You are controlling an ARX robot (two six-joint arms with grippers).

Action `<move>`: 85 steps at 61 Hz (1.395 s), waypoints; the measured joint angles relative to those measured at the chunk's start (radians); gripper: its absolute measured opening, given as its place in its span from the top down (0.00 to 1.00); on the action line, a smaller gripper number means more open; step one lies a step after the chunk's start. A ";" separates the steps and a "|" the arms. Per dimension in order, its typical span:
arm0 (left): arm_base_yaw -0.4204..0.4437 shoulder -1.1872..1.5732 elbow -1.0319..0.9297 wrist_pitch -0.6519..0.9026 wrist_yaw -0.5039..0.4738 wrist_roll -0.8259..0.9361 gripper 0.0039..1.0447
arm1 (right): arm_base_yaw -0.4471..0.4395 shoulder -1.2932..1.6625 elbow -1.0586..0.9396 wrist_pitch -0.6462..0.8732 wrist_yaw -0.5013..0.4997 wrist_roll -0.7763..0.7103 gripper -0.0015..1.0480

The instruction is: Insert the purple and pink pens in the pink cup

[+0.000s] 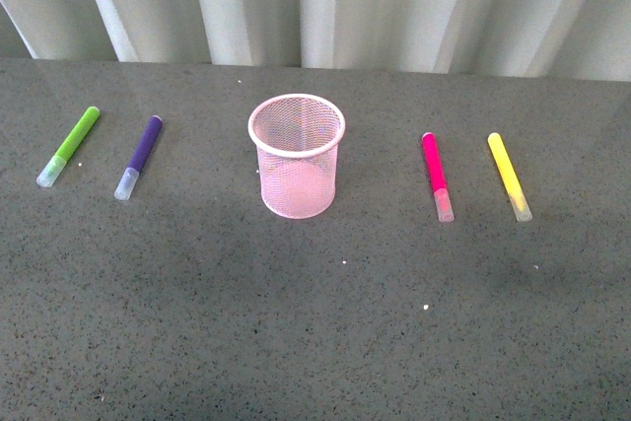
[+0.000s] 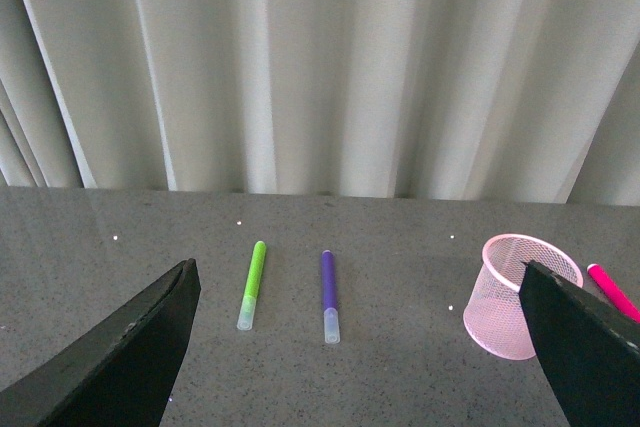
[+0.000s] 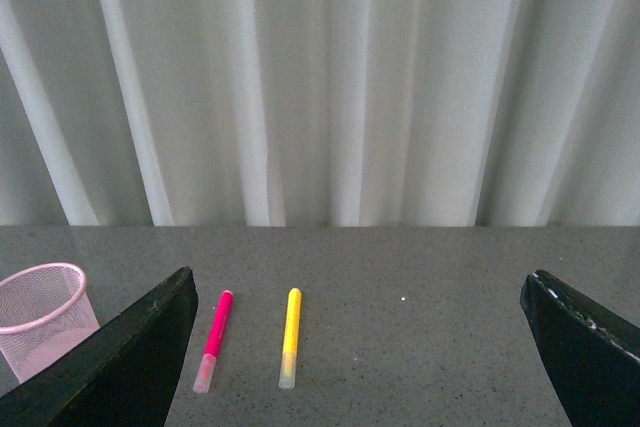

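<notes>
purple pen at 9 of pink cup, nearer my left claw; pink pen at 3, nearer right claw; both claws wide apart

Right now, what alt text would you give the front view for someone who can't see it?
An empty pink mesh cup stands upright on a grey table, with a purple pen and lime-green pen lying to its left and a pink pen and yellow pen to its right. A white curtain hangs behind.
</notes>
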 joint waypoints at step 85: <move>0.000 0.000 0.000 0.000 0.000 0.000 0.06 | 0.000 0.000 0.000 0.000 0.000 0.000 0.07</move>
